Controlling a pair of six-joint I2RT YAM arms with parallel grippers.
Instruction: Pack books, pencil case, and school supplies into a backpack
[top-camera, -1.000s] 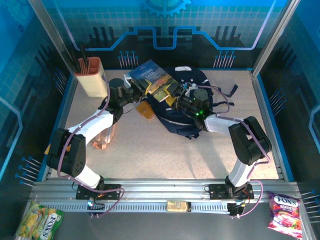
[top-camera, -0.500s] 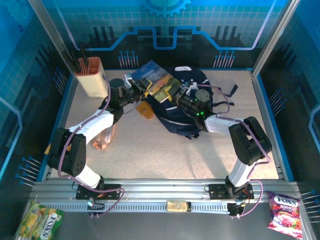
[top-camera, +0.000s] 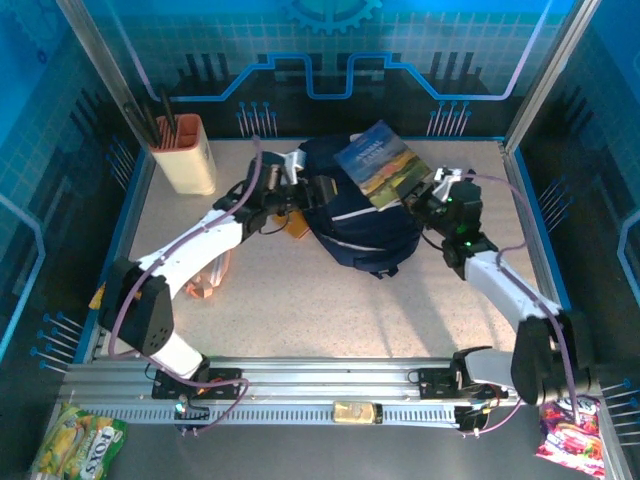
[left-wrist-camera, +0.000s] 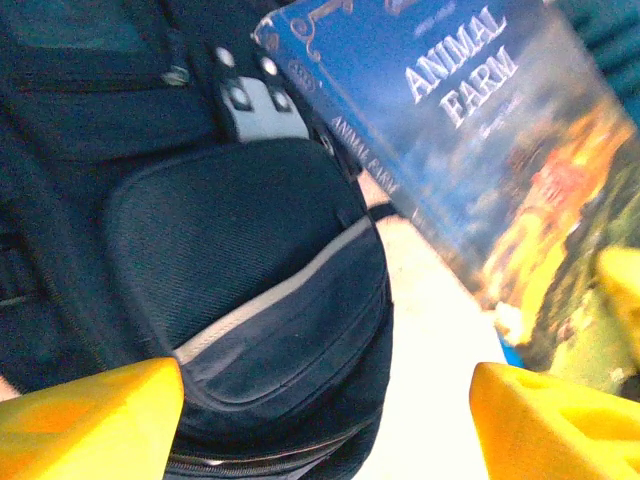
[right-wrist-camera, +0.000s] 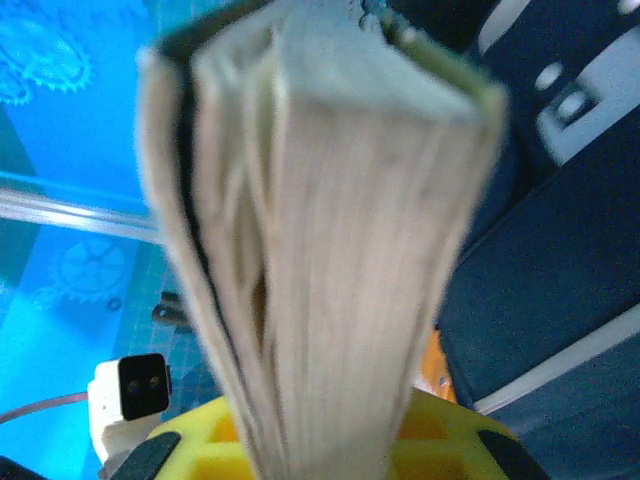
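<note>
Since 0.5 s ago: right arm has swung out to the right, taking the blue-green paperback titled "Animal Farm" (top-camera: 384, 164) from the far-left side of the navy-blue fabric backpack with a pale stripe (top-camera: 362, 238) to above its far-right part.

Right fingers (top-camera: 422, 198): clamped on the paperback's near-right corner. Right wrist view shows the page edges (right-wrist-camera: 320, 250) end-on and blurred, rising out of the yellow fingers (right-wrist-camera: 200, 455); backpack fabric (right-wrist-camera: 570, 300) to the right behind.

Left fingers (top-camera: 305, 190): at the backpack's far-left side. Left wrist view shows both yellow fingers (left-wrist-camera: 90, 415) spread well apart with nothing gripped. The backpack's front pocket with its pale stripe (left-wrist-camera: 250, 260) lies ahead, and the paperback cover (left-wrist-camera: 470, 130) is tilted at upper right.

Backpack lies on the speckled worktop (top-camera: 300, 320), centre-far. Beige pen holder with dark sticks (top-camera: 185, 155) stands upright at the far-left corner, well apart from the backpack.
</note>
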